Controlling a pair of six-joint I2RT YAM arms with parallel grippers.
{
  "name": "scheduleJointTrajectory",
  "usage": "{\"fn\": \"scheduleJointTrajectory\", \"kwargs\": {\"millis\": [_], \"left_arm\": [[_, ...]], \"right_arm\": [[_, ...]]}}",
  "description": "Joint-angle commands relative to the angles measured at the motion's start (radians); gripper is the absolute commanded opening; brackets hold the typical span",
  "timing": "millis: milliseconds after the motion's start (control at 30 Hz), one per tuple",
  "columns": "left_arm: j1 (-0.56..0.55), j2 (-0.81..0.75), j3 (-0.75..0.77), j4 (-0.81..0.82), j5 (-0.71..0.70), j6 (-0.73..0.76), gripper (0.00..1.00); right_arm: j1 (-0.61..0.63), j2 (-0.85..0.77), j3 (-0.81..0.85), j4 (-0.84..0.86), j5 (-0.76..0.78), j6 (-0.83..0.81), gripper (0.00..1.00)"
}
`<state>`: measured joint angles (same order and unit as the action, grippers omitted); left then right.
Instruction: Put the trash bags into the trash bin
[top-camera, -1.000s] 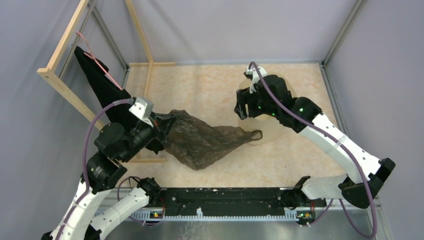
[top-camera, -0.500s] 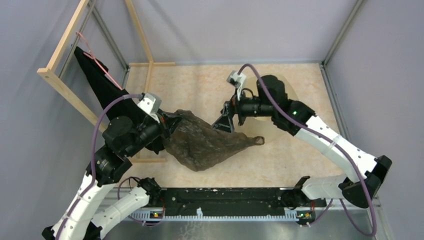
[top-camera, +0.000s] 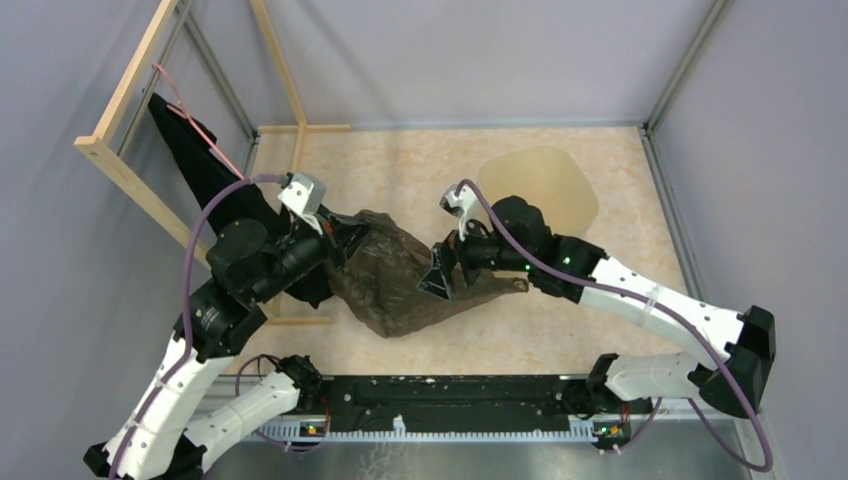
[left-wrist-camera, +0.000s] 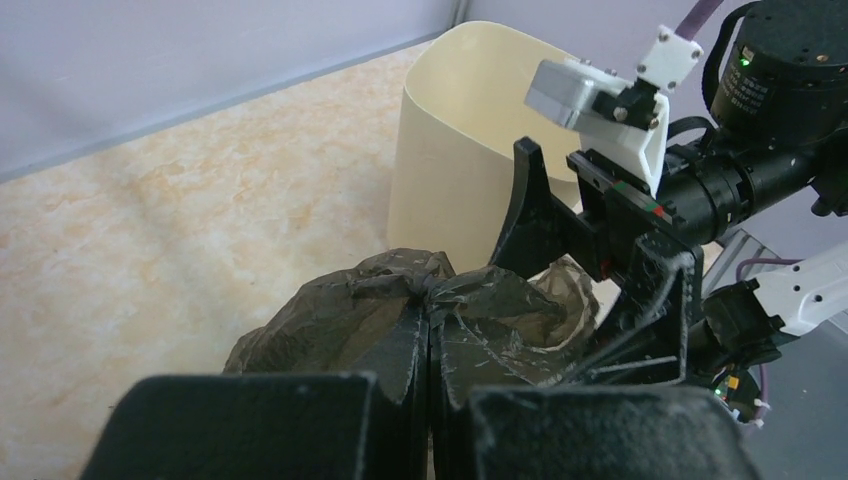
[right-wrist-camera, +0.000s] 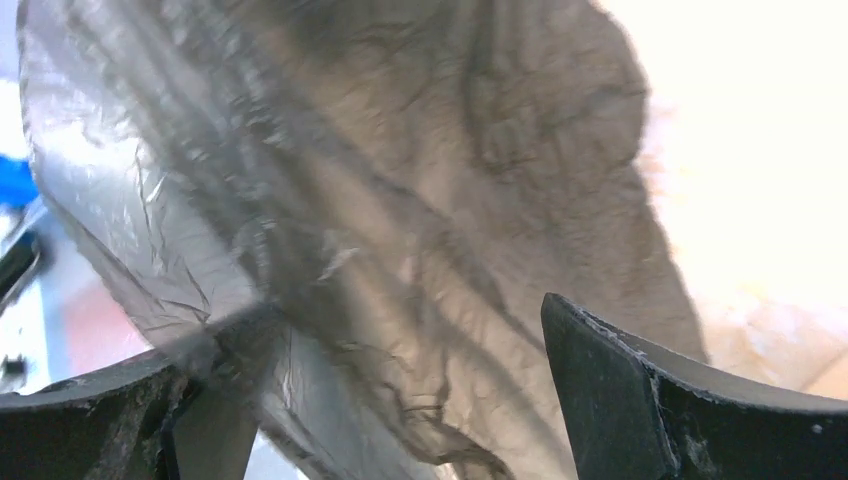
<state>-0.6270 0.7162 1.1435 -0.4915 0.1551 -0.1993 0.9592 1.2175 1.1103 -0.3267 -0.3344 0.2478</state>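
Observation:
The trash bag (top-camera: 400, 280) is thin, wrinkly, dark brown see-through film, bunched mid-table. My left gripper (top-camera: 345, 240) is shut on its left end; in the left wrist view the film (left-wrist-camera: 400, 310) is pinched between the closed fingers (left-wrist-camera: 395, 370). My right gripper (top-camera: 440, 272) is open at the bag's right side, its fingers (right-wrist-camera: 620, 390) spread around the film (right-wrist-camera: 400, 250). The cream-beige trash bin (top-camera: 540, 190) stands empty at the back right, behind the right arm; it also shows in the left wrist view (left-wrist-camera: 450, 170).
A wooden frame (top-camera: 130, 150) stands at the back left with an opaque black cloth (top-camera: 200, 170) draped on it, just behind the left arm. The tail of the bag (top-camera: 505, 283) trails right under the right arm. Metal posts and grey walls bound the table.
My right arm has swung from over the bin down and left to the bag, its open fingers now around the film. The left gripper has lifted the bag's left end slightly toward the right.

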Motion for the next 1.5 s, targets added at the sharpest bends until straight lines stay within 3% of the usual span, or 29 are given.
{"fn": "scheduleJointTrajectory", "kwargs": {"millis": [0, 67, 133, 267, 333, 400, 600, 733, 1133, 1467], "left_arm": [[0.003, -0.004, 0.038, 0.05, 0.023, -0.019, 0.0], [0.003, -0.008, 0.044, 0.047, 0.021, -0.024, 0.0], [0.003, -0.015, 0.045, 0.048, 0.032, -0.039, 0.0], [0.003, -0.036, 0.027, 0.067, 0.063, -0.091, 0.0], [0.003, -0.052, 0.009, 0.077, 0.071, -0.127, 0.0], [0.004, -0.067, -0.019, 0.096, 0.093, -0.19, 0.0], [0.004, -0.122, -0.193, 0.267, 0.343, -0.444, 0.0], [0.004, -0.17, -0.318, 0.343, 0.4, -0.564, 0.0], [0.002, -0.2, -0.609, 0.541, 0.384, -0.719, 0.02], [0.001, -0.112, -0.645, 0.554, 0.353, -0.702, 0.05]], "right_arm": [[0.003, -0.09, -0.042, 0.111, 0.232, 0.092, 0.97], [0.003, -0.107, -0.079, 0.144, 0.31, 0.15, 0.89], [0.002, -0.12, -0.125, 0.193, 0.376, 0.223, 0.76], [0.002, -0.136, -0.206, 0.35, 0.408, 0.39, 0.22], [0.003, -0.126, -0.219, 0.43, 0.388, 0.449, 0.0], [0.002, -0.107, -0.194, 0.426, 0.437, 0.497, 0.0], [0.003, -0.045, -0.13, 0.441, 0.662, 0.567, 0.0], [0.003, 0.011, -0.096, 0.524, 0.745, 0.6, 0.0], [0.002, 0.113, -0.002, 0.743, 0.682, 0.674, 0.0], [0.0, 0.167, 0.002, 0.908, 0.658, 0.698, 0.0]]}}
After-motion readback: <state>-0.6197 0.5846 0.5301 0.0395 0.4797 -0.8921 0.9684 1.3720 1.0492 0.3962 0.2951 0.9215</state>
